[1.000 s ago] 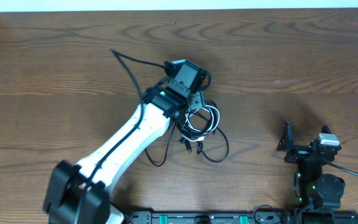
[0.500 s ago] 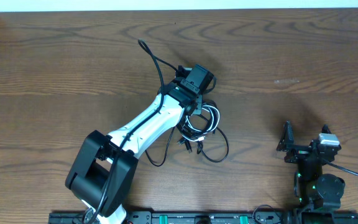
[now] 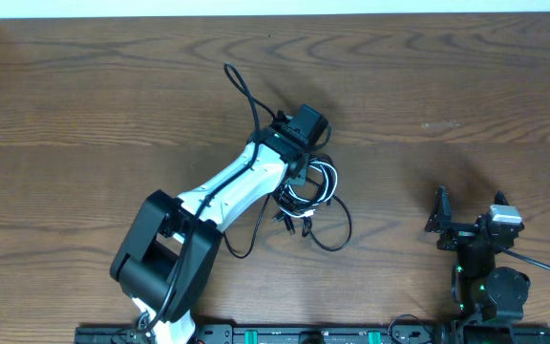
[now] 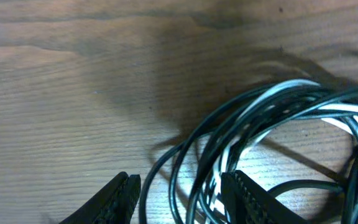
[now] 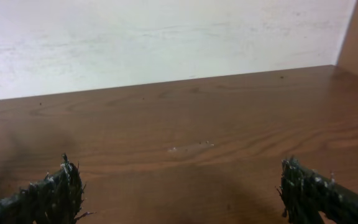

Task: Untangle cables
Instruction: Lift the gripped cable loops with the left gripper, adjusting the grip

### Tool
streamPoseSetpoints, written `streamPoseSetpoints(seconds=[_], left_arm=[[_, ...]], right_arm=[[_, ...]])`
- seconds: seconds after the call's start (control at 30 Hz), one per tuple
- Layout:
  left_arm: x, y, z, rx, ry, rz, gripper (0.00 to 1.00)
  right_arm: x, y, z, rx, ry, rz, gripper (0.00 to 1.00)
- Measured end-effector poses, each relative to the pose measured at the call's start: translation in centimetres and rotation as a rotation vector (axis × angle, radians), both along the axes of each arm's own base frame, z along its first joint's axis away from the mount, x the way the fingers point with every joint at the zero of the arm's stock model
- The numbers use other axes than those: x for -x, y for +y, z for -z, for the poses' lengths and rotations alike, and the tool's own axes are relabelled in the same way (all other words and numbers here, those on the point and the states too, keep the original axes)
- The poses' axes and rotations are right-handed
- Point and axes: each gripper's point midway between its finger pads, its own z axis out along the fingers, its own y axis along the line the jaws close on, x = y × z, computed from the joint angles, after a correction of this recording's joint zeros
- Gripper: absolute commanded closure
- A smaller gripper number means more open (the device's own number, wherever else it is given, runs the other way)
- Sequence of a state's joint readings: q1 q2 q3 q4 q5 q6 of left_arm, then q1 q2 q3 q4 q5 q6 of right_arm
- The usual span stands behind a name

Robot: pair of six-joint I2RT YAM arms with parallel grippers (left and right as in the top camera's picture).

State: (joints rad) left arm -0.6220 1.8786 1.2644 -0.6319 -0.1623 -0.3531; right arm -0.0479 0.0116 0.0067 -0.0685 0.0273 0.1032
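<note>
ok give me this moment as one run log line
left gripper: open, astride strands of cables | right gripper: open, empty, apart from them | cables: tangled coil on table

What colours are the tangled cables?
The cables are black and white; the left wrist view shows it best.

Brown wooden table [image 3: 84, 96]: smooth, grained, low sheen. Thin black and white cables [image 4: 272, 99]: glossy plastic sheathing. Black fingers [image 4: 120, 198] of the left gripper [image 4: 179, 177]: matt, finely ridged.

Open tabletop [image 3: 113, 96] on every side of the cables [image 3: 315, 191], left arm [image 3: 237, 182] over them.
</note>
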Motion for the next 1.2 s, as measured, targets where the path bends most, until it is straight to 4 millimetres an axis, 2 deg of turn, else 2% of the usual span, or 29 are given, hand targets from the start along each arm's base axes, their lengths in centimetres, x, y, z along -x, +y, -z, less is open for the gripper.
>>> streamPoseSetpoints(seconds=[0.2,0.37,0.47,0.63,0.77,0.83,0.87,1.2], left_arm=[[0.1,-0.1,0.1,0.001,0.006,0.016,0.53],[0.0,-0.2,0.1,0.003,0.005,0.024,0.6],[0.0,-0.3,0.4,0.01,-0.001,0.031,0.7],[0.9,0.2,1.7,0.0,0.018,0.039,0.71],[0.7,0.0,1.8,0.011,0.007,0.04,0.75],[0.5,-0.1,1.8,0.016,0.0,0.04,0.86],[0.5,-0.1,1.8,0.017,-0.002,0.043,0.87],[0.5,-0.1,1.9,0.018,0.001,0.043,0.84]], right_arm=[[0.0,0.0,0.0,0.0,0.0,0.0,0.01],[0.0,0.0,0.0,0.0,0.0,0.0,0.01],[0.0,0.0,0.0,0.0,0.0,0.0,0.01],[0.0,0.0,0.0,0.0,0.0,0.0,0.01],[0.0,0.0,0.0,0.0,0.0,0.0,0.01],[0.0,0.0,0.0,0.0,0.0,0.0,0.01],[0.0,0.0,0.0,0.0,0.0,0.0,0.01],[0.0,0.0,0.0,0.0,0.0,0.0,0.01]])
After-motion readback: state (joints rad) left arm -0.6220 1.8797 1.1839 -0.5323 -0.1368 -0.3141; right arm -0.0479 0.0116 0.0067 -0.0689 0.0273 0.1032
